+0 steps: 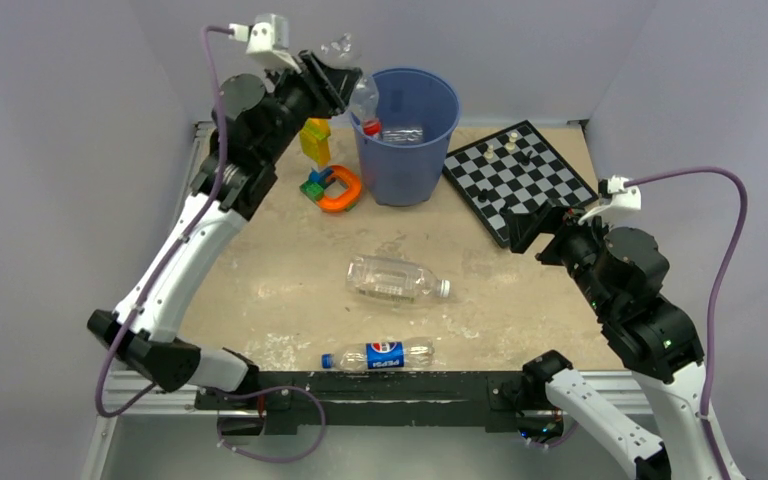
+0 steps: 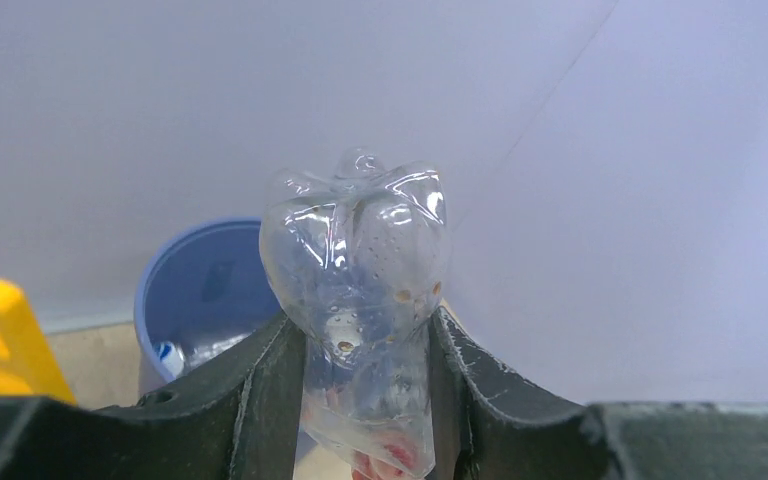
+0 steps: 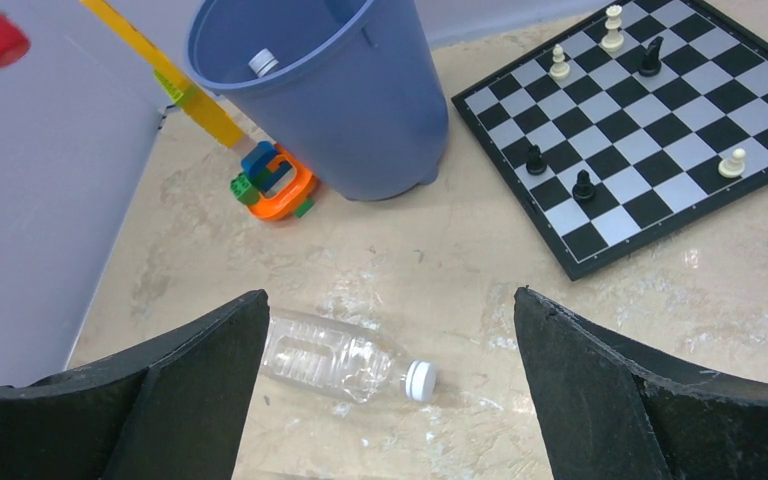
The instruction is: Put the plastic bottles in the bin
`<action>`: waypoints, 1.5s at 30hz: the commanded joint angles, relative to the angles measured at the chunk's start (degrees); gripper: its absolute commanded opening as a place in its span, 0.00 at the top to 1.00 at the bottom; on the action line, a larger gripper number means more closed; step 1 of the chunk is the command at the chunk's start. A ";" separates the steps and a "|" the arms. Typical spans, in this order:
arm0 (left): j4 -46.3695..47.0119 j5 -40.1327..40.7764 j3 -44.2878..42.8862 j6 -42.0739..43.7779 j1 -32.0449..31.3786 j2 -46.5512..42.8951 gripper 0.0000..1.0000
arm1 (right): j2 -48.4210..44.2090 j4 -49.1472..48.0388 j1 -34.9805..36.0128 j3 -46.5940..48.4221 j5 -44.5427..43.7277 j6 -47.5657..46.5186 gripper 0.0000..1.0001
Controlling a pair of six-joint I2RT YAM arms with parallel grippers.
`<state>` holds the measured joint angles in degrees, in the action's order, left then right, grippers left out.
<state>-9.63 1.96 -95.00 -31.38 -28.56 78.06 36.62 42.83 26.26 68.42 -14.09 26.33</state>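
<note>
My left gripper (image 1: 348, 78) is raised at the back, shut on a crumpled clear bottle (image 1: 364, 100) that hangs red cap down at the left rim of the blue bin (image 1: 410, 150). In the left wrist view the bottle (image 2: 360, 270) is squeezed between both fingers (image 2: 260, 400), with the bin (image 2: 195, 290) below and behind. Another bottle (image 1: 400, 133) lies inside the bin. A clear white-capped bottle (image 1: 395, 280) lies mid-table, and a Pepsi bottle (image 1: 380, 355) lies near the front edge. My right gripper (image 1: 520, 228) hovers open to the right of the clear bottle (image 3: 335, 360), holding nothing.
A chessboard (image 1: 520, 175) with a few pieces lies right of the bin. A yellow block (image 1: 314, 140) and an orange-and-green toy (image 1: 335, 188) sit just left of the bin. Grey walls enclose the table on three sides.
</note>
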 commanded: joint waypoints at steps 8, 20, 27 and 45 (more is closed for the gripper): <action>8.63 -5.90 -24.91 14.78 -0.16 29.07 1.00 | 0.38 0.84 0.33 0.31 -2.77 -1.76 0.03; -7.01 0.48 -24.43 14.72 -2.42 20.48 0.00 | -1.02 -1.21 0.31 -2.28 -1.89 -1.05 0.03; -27.27 6.07 -1.03 3.60 -2.87 -3.11 0.00 | -2.86 -7.12 0.37 -6.27 16.85 -8.20 0.03; -60.13 15.17 31.94 -15.48 -2.70 -41.10 0.00 | 15.61 -21.34 36.68 -22.25 15.13 -9.43 0.01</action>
<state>-65.36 13.65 -62.13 -41.43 -31.51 39.13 43.38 25.39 51.27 44.73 7.55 19.97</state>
